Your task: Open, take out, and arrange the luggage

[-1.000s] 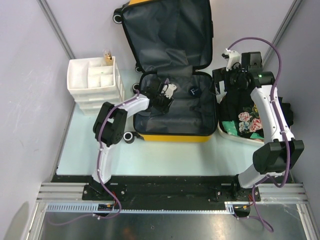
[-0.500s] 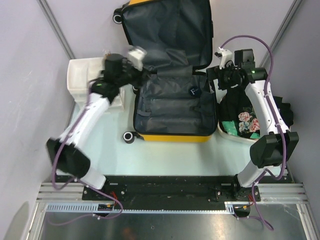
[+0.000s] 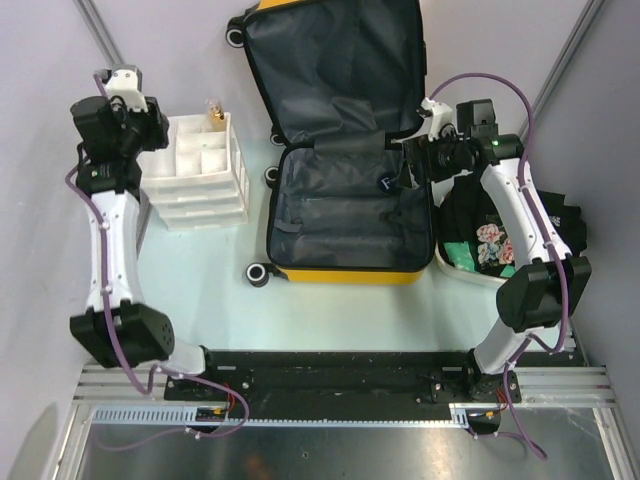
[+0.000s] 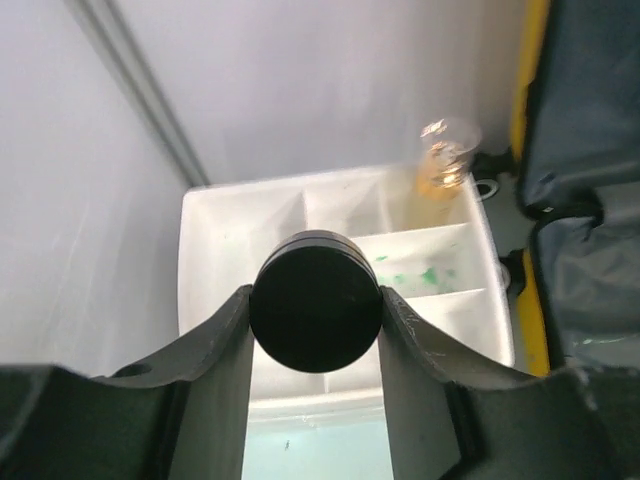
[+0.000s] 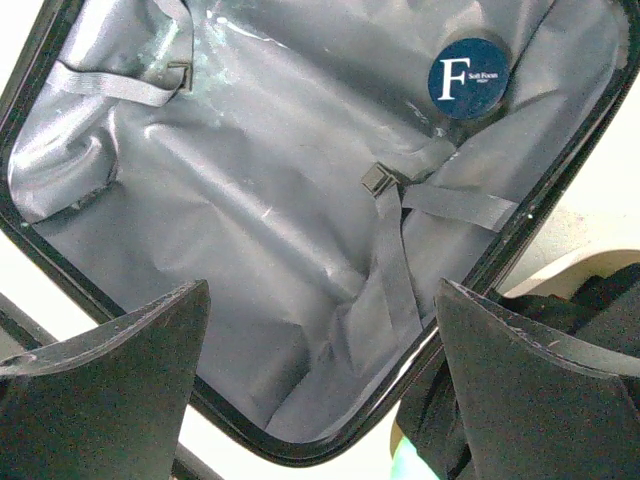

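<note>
Pinching black round object [image 4: 316, 300] above white organiser [image 4: 230, 205], left gripper [image 4: 315, 340] may drop it astride a divider [image 4: 420, 236]; right gripper [image 5: 320, 300] gapes wide.

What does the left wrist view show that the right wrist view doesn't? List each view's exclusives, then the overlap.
Left wrist only: the left gripper shut on a black round container, with the white drawer unit beyond it and a small amber bottle at its far corner. Right wrist only: the open right gripper, a round blue tin marked F, and a buckled grey strap. Both: the luggage and its dark grey lining.
</note>
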You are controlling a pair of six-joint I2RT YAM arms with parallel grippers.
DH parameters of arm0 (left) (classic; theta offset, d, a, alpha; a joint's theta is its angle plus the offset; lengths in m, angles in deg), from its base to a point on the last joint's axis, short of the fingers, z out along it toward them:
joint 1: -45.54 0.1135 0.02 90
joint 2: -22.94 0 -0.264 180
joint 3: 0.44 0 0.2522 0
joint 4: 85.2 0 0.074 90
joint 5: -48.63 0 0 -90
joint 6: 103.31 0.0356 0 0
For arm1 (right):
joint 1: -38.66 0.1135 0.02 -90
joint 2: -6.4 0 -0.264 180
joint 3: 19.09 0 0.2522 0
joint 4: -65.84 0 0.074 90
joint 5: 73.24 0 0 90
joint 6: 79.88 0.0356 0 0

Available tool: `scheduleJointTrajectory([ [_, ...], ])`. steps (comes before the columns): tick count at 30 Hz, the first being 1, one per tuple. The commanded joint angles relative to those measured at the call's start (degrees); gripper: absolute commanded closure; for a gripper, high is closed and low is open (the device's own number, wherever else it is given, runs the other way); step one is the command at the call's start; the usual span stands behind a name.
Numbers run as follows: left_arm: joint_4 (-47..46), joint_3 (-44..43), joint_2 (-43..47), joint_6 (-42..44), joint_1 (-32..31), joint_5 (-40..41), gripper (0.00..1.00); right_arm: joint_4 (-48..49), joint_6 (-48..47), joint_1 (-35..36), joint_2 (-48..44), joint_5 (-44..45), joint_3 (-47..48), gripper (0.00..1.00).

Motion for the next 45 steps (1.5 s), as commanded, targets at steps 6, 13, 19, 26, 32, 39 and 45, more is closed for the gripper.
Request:
scheduleJointTrajectory([
  [6, 4.17, -11.93, -13.97, -2.92, 2.58, 6.11, 0.97, 0.36, 0.51, 0.94, -0.99, 0.27, 2.07, 0.0],
  [13, 5.22, -16.24, -22.14, -1.95, 3.19, 7.25, 0.94, 0.36, 0.07, 0.59, -2.31, 1.5, 0.58, 0.0],
  [19, 5.4, -18.43, -27.24, -1.16, 3.46, 7.87, 0.92, 0.53, 0.16, 0.15, -3.1, 2.12, -0.38, 0.0],
  [26, 5.49, -20.81, -31.29, 0.33, 3.72, 8.92, 0.87, 0.53, 0.16, 0.32, -3.1, 2.64, -0.56, 0.0],
  [32, 5.66, -22.48, -33.13, 0.6, 3.64, 9.27, 0.65, 0.36, 0.16, 0.32, -2.92, 2.73, -0.56, 0.0],
  [39, 5.93, -22.74, -31.47, -0.46, 3.64, 8.66, 0.39, 0.44, 0.15, 0.32, -2.75, 2.47, -0.48, 0.0],
  [45, 6.1, -23.01, -29.62, -0.72, 3.64, 8.57, 0.31, 0.62, 0.16, 0.32, -2.31, 1.59, -0.21, 0.01],
])
